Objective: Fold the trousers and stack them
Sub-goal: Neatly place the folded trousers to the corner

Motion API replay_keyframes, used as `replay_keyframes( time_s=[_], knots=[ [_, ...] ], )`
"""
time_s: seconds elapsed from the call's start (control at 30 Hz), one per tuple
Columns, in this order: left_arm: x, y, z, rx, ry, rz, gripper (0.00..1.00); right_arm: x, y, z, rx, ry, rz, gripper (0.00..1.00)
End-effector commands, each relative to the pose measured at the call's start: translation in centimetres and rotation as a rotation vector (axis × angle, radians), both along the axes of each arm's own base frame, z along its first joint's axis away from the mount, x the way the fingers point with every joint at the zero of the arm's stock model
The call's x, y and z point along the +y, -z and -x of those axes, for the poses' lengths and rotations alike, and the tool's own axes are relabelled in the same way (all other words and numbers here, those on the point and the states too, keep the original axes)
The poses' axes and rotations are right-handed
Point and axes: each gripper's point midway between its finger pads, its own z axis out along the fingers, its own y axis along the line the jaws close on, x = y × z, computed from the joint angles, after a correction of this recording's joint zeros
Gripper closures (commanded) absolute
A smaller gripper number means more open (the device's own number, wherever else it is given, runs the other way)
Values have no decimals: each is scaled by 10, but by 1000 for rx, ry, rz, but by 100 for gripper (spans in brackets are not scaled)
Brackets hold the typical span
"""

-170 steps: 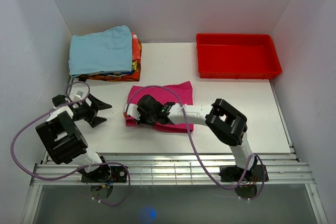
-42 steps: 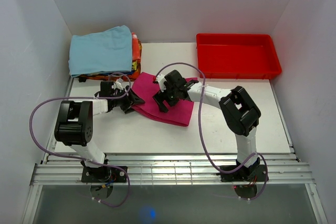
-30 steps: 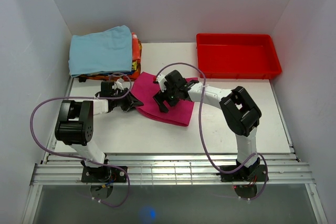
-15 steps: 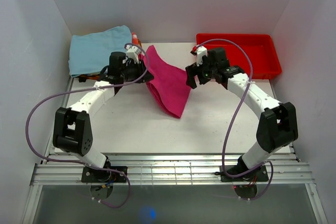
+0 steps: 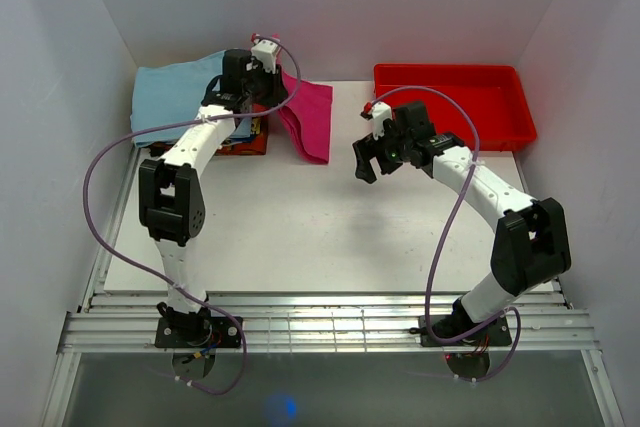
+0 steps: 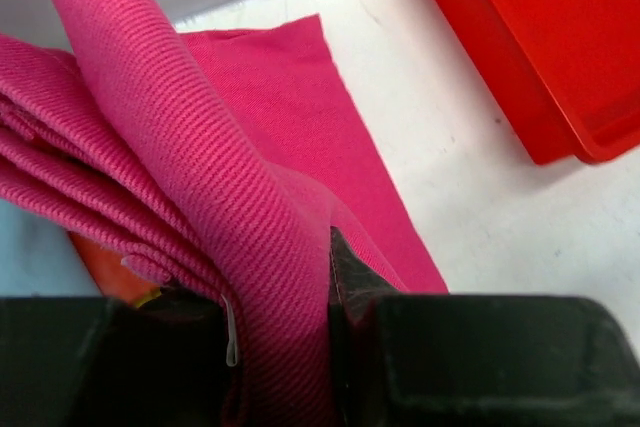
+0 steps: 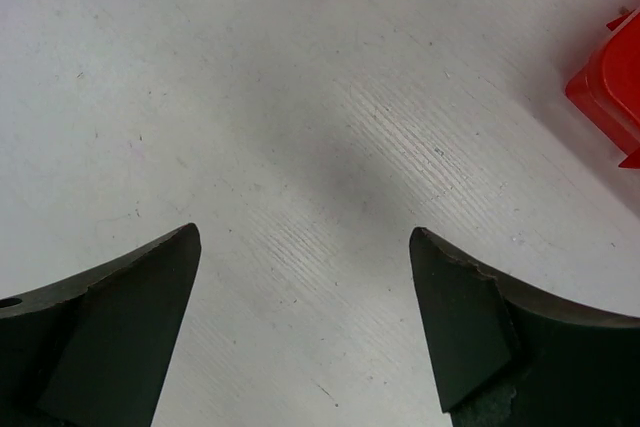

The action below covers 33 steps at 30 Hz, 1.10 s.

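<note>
Left fingers point(image 6: 265, 277) are clamped on the magenta trousers point(image 5: 310, 117), lifted at the table's point(image 5: 300, 237) far edge beside the blue cloth pile point(image 5: 175, 97), one end trailing onto the table. Right fingers point(image 7: 302, 237) are spread wide, gripping nothing, near the red tray point(image 5: 452, 137).

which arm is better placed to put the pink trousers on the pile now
Left. The left gripper is shut on the trousers, holding them beside the folded pile with the light blue cloth on top. The right gripper is open above bare table, holding nothing.
</note>
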Motion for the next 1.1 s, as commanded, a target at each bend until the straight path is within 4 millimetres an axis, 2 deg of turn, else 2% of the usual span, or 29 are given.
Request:
replay_keyframes(
  time_s=[0.0, 0.1, 0.13, 0.33, 0.4, 0.63, 0.67, 0.7, 0.77, 0.9, 1.07],
  knots=[
    [17, -106, -31, -297, -26, -21, 100, 1, -7, 1, -23, -17, -15, 10],
    [31, -119, -43, -323, -39, -31, 100, 0, -7, 1, -24, -14, -12, 10],
    [33, -129, -44, -350, -27, -27, 100, 0, -7, 1, -26, -15, -12, 10],
    [54, -171, -43, -467, -4, -24, 100, -1, -3, 2, -17, -19, -11, 10],
    [59, -179, -43, -479, 13, -11, 100, 0, -3, 2, -15, -18, -14, 10],
    [61, -223, -33, -592, 87, 28, 100, 1, -9, -1, -27, -18, -17, 10],
    [61, -236, -31, -614, 91, 37, 100, 1, -9, -2, -28, -17, -18, 10],
    [58, -232, -33, -602, 111, 45, 100, 1, -10, -2, -29, -18, -20, 10],
    [57, -239, -33, -612, 124, 59, 100, 1, -11, -2, -30, -16, -18, 10],
    [56, -263, -30, -678, 136, 89, 100, 0, -14, -2, -36, -14, -19, 10],
    [56, -278, -22, -707, 160, 95, 100, 0, -15, -2, -38, -14, -14, 10]
  ],
)
